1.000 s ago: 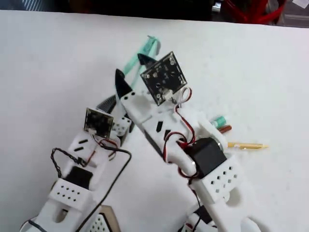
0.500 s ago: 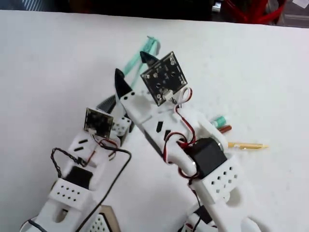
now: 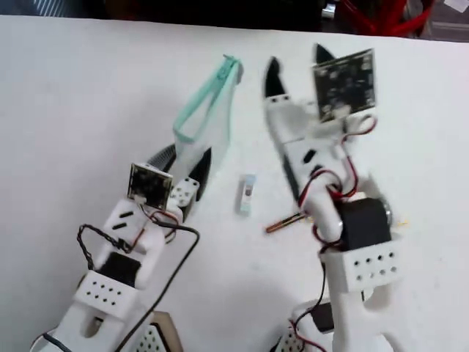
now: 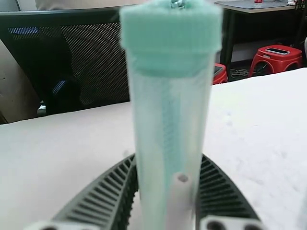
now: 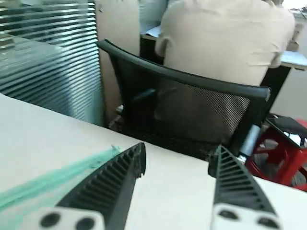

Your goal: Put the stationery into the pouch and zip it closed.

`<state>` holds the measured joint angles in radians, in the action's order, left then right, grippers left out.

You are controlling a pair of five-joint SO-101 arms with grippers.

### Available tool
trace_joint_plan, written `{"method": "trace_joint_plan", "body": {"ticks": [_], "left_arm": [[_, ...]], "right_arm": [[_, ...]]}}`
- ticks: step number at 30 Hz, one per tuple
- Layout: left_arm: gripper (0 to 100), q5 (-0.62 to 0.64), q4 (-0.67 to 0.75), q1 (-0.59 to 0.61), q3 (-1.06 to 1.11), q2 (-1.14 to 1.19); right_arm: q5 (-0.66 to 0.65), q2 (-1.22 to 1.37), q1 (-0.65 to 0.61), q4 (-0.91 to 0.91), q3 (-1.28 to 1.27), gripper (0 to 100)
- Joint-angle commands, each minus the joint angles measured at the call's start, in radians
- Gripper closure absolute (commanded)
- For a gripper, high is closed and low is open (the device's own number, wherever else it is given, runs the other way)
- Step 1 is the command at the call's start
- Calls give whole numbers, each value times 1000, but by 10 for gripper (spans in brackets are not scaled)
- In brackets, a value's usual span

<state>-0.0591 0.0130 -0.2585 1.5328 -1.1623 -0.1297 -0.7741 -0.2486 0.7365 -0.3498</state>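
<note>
Left gripper point(image 3: 183, 160) jaws narrow, pinching pouch point(image 3: 209, 117). We judge it soft, light, floppy; best held near zipper end. Right gripper point(image 3: 297, 62) jaws wide, empty.

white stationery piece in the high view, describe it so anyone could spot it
On the white table, look at the gap between the two arms, just beside the mint-green pouch. A short white piece lies there by itself. Unlike the thin brown pen slanting beside it, it is stubby and pale with a bluish end.
</note>
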Motion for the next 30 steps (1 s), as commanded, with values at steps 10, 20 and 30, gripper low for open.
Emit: {"method": "trace_joint_plan", "body": {"ticks": [10,20,30], "left_arm": [[827,-9,12,-7,-5,-8],[827,-9,12,-7,-5,-8],[827,-9,12,-8,-3,-8]], "right_arm": [[-5,222,255,226,43,779],[341,567,355,348,37,779],[493,842,375,343,41,782]]}}
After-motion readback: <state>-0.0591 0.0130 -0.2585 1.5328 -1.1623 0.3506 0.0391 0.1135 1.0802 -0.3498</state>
